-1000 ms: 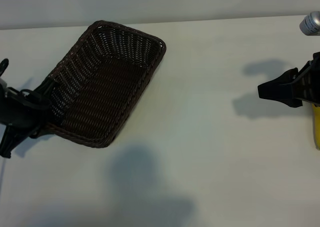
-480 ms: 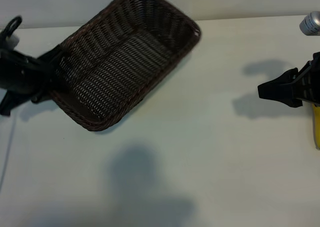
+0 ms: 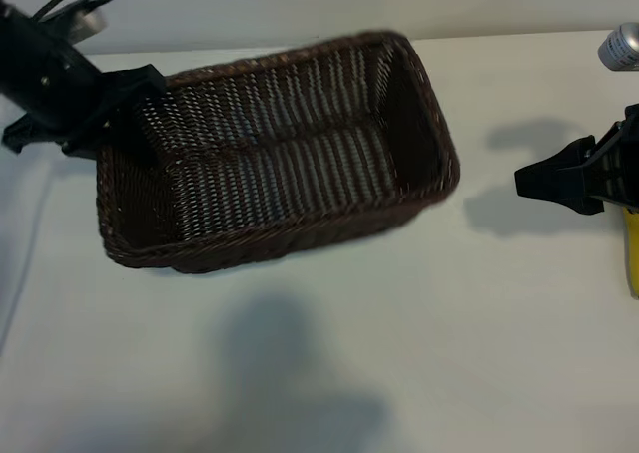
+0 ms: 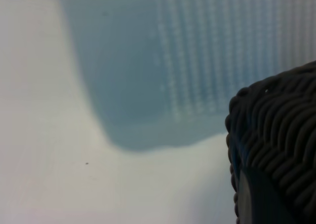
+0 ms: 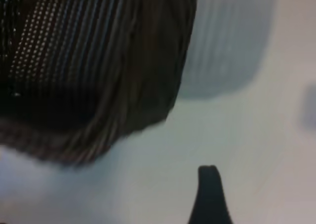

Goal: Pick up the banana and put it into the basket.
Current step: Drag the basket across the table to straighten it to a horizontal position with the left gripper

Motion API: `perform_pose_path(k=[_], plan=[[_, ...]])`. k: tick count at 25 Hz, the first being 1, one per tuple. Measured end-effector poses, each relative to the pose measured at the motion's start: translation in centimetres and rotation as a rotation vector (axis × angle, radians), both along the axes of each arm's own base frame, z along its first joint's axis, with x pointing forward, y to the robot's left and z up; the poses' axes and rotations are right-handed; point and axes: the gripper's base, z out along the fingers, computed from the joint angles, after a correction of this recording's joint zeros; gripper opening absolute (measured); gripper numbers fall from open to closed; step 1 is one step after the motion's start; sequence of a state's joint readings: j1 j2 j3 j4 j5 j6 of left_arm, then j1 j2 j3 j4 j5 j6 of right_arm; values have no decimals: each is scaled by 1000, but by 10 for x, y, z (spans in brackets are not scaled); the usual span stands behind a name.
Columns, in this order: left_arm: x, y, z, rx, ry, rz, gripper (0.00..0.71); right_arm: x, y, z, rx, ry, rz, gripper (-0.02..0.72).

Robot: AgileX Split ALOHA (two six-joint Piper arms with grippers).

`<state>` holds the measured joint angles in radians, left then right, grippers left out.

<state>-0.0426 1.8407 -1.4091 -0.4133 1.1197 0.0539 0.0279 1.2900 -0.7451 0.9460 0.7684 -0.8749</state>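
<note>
Basket work first, from the exterior view: I've got the rectangular dark brown woven wicker basket (image 3: pixel 290 154) pinched by its short end wall in my left gripper (image 3: pixel 125 99), jaws narrowed onto the weave, and it hangs tilted with its open side facing the camera and its far end toward the middle of the white table (image 3: pixel 329 363). My right gripper (image 3: pixel 559 184) waits at the right edge, jaws standing wide with nothing between them, and just beside it a strip of the bright yellow banana (image 3: pixel 632 253) shows on the table at the frame's edge, well apart from the basket; a grey cylinder top (image 3: pixel 619 46) sits beyond it. On the left wrist view, only a rounded corner of the wicker rim (image 4: pixel 276 130) fills the side, with its blue-grey shadow cast on the table, so I judge the basket is off the surface. On the right wrist view, one dark fingertip (image 5: pixel 210 194) points at the basket's near end; the banana isn't visible there. To do this well, I'd level the basket and set it down flat, within the right arm's reach, before letting go.
</note>
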Motion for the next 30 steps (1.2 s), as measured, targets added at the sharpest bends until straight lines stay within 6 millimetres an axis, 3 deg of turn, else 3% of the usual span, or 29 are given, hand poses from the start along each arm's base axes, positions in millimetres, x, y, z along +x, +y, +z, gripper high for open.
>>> perform_pose_path(k=[7, 12, 20, 30], plan=[[32, -37, -12, -3, -8, -164, 179, 0, 0, 0, 0, 0, 0, 525], [42, -56, -32, -4, -6, -200, 179, 0, 0, 0, 0, 0, 0, 525], [53, -60, -67, 12, 0, -203, 178, 0, 0, 0, 0, 0, 1, 525], [54, -61, -74, 11, 7, -225, 178, 0, 0, 0, 0, 0, 1, 525]])
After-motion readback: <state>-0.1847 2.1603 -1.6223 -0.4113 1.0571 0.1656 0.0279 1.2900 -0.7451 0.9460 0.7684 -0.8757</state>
